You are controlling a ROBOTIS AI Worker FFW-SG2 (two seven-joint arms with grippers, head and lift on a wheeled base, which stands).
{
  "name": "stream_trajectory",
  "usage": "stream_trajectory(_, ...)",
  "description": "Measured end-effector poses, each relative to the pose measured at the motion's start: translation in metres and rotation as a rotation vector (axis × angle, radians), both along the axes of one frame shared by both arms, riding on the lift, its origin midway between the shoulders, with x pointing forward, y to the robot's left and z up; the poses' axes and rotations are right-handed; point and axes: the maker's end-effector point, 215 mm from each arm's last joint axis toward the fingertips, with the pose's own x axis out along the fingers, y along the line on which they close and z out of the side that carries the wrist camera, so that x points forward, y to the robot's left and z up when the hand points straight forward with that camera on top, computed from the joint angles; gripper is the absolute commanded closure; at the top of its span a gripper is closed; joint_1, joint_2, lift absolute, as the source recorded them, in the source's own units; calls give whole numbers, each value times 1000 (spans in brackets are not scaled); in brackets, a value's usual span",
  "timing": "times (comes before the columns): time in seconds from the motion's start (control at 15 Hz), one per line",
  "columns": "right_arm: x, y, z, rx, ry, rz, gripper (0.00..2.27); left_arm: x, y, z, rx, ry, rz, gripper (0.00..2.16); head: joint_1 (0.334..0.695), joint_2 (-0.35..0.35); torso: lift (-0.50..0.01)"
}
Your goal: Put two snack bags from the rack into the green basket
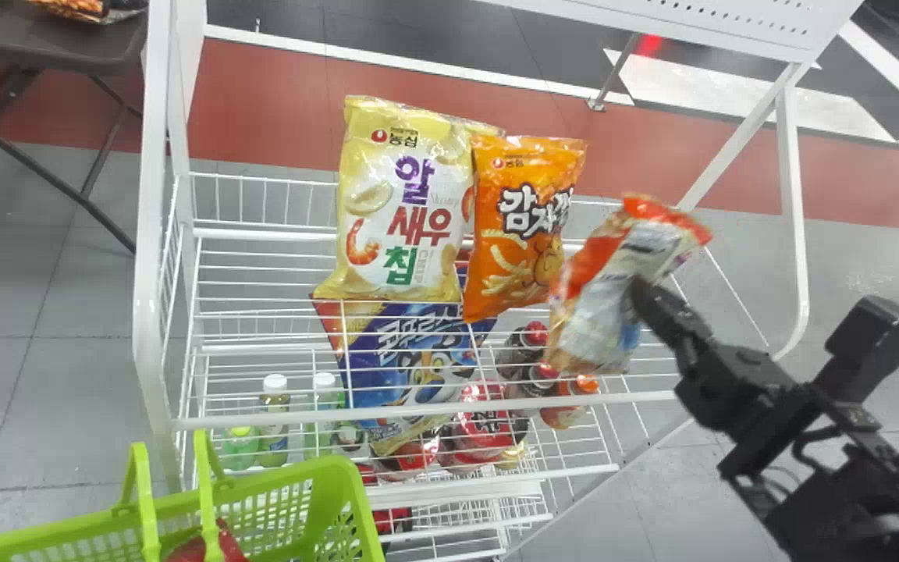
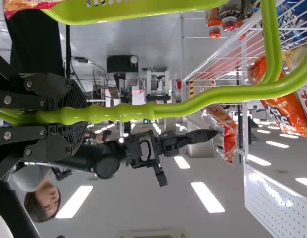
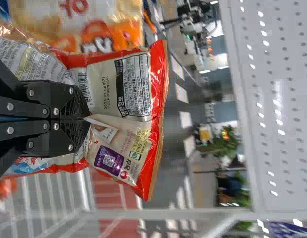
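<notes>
My right gripper (image 1: pixel 641 300) is at the right of the rack in the head view, shut on a red and cream snack bag (image 1: pixel 602 312) lifted above the wires. In the right wrist view the right gripper (image 3: pixel 86 119) pinches the back of that snack bag (image 3: pixel 131 94). The green basket (image 1: pixel 340 507) hangs at the lower left, with something red inside. In the left wrist view my left gripper (image 2: pixel 76 115) is shut on the basket's handle (image 2: pixel 188 101). A yellow bag (image 1: pixel 403 211) and an orange bag (image 1: pixel 524 226) stand side by side on the rack.
The white wire rack (image 1: pixel 157 312) has upright posts at both sides and a perforated panel (image 1: pixel 730 23) on top. A blue bag (image 1: pixel 418 359) and several bottles sit lower in it. A dark table (image 1: pixel 44 47) stands at the far left.
</notes>
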Motion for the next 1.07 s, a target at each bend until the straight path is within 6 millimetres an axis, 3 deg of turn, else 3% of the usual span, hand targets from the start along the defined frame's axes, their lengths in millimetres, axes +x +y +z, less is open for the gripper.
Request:
stream_trajectory(0.4, -68, 118, -64, 227, 299, 209, 2240, -1, -1, 0, -7, 5, -2, 1369, 695, -350, -5)
stream_trajectory(0.67, -130, 197, -84, 349, 528, 414, 2240, -1, -2, 2, -7, -2, -5, 1369, 695, -350, -5)
stream_trajectory(0.87, -163, 236, -91, 395, 625, 507, 2240, -1, -2, 2, -6, -6, -8, 1369, 695, -315, -5)
stream_trajectory(1.07, -181, 261, -105, 450, 684, 553, 2243, -1, -3, 3, -9, -8, -11, 1369, 695, -244, -5)
